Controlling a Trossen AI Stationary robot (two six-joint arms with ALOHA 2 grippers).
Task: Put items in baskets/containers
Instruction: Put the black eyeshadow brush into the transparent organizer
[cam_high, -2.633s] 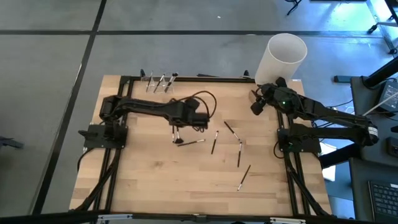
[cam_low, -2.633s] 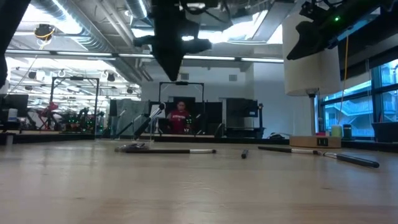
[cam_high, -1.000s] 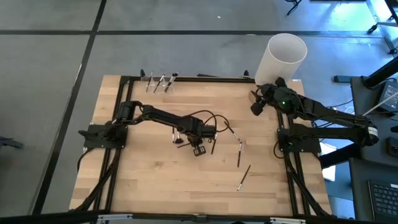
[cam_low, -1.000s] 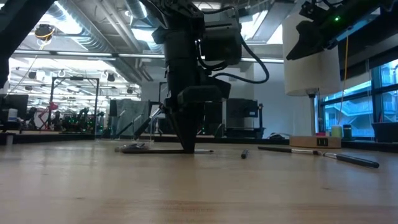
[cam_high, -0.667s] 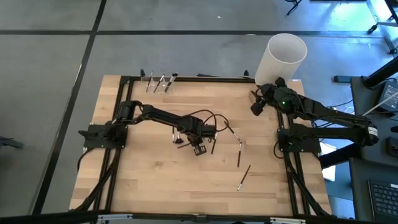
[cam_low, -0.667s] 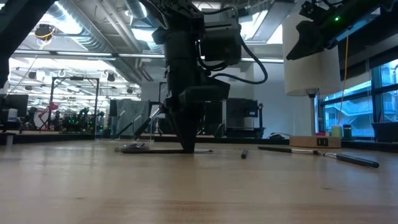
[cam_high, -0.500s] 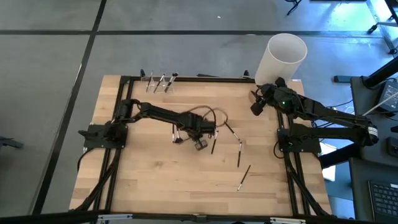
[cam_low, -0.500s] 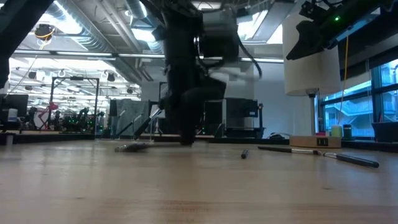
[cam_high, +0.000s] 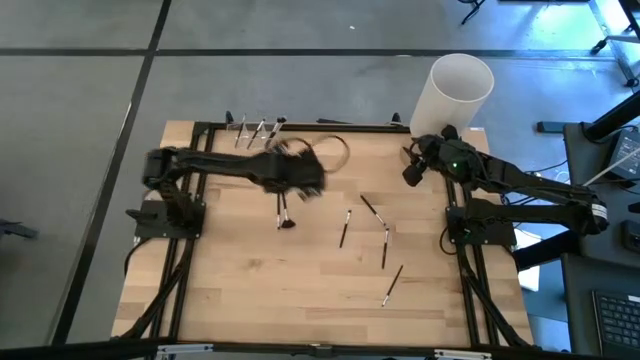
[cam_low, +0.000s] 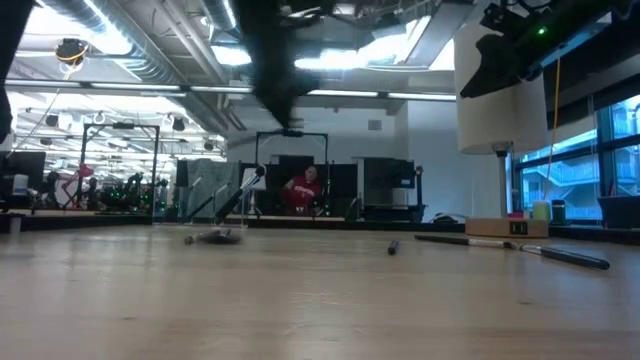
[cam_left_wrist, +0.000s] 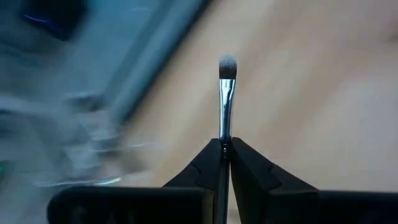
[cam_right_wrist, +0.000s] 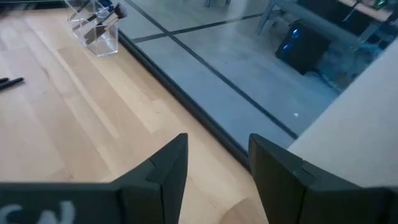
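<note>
The clear containers (cam_high: 255, 132) are seen at the tabletop's (cam_high: 250, 290) far edge, towards its left corner, with brushes standing in them. Just beside them, the left gripper (cam_left_wrist: 225, 149) is raised over the tabletop, its fingers pinching a brush (cam_left_wrist: 226, 102) by the handle, bristles pointing outward. Loose brushes (cam_high: 385, 247) are scattered around the tabletop's centre. At the far right corner, beside a white cylinder (cam_high: 453, 92), the right gripper (cam_right_wrist: 217, 162) is held with fingers spread.

high view is looking straight down on the whole table (cam_high: 250, 290); low view is looking level across it from tabletop height into the room; wrist views are looking close past each arm's fingers, sharing the tabletop.
</note>
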